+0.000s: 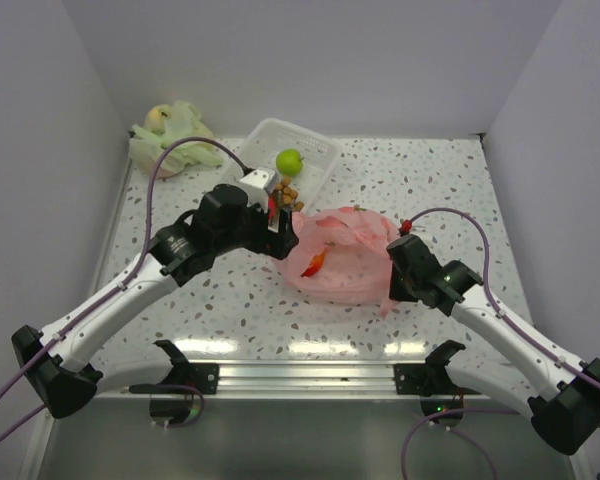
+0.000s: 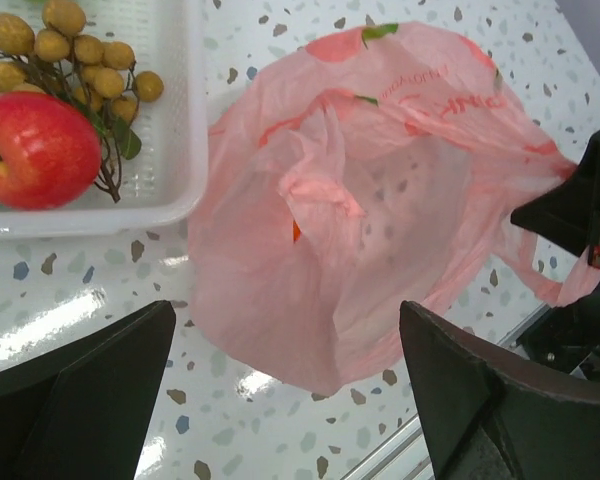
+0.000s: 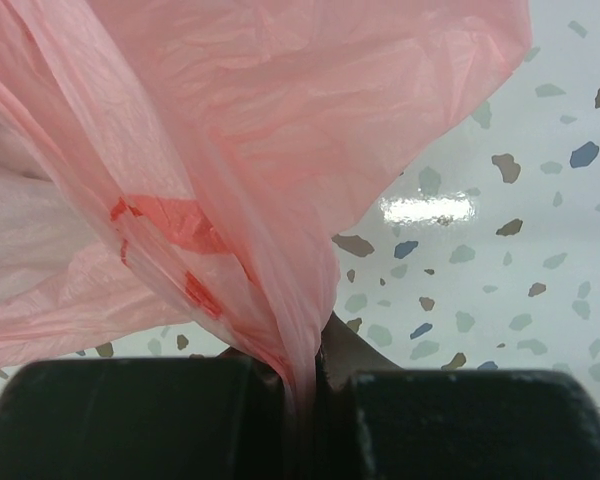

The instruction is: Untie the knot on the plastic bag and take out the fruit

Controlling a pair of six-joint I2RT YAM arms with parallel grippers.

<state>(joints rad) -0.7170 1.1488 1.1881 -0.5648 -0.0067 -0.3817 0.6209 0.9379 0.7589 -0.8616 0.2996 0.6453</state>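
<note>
The pink plastic bag (image 1: 345, 255) lies crumpled on the table's middle. Something orange-red (image 1: 315, 262) shows through it, also a sliver in the left wrist view (image 2: 296, 231). I see no tied knot. My right gripper (image 1: 398, 278) is shut on a gathered strip of the bag (image 3: 230, 150) at its near right edge (image 3: 305, 385). My left gripper (image 1: 280, 228) is open and empty, hovering over the bag's left side (image 2: 380, 200); its fingers (image 2: 80, 400) stand wide apart. The white basket (image 1: 320, 150) holds a green apple (image 1: 289, 161), brown berries (image 2: 80, 50) and a red apple (image 2: 35, 150).
A pale green bag (image 1: 175, 135) with fruit inside lies at the back left corner. White walls close in the table on three sides. A metal rail (image 1: 310, 375) runs along the near edge between the arm bases.
</note>
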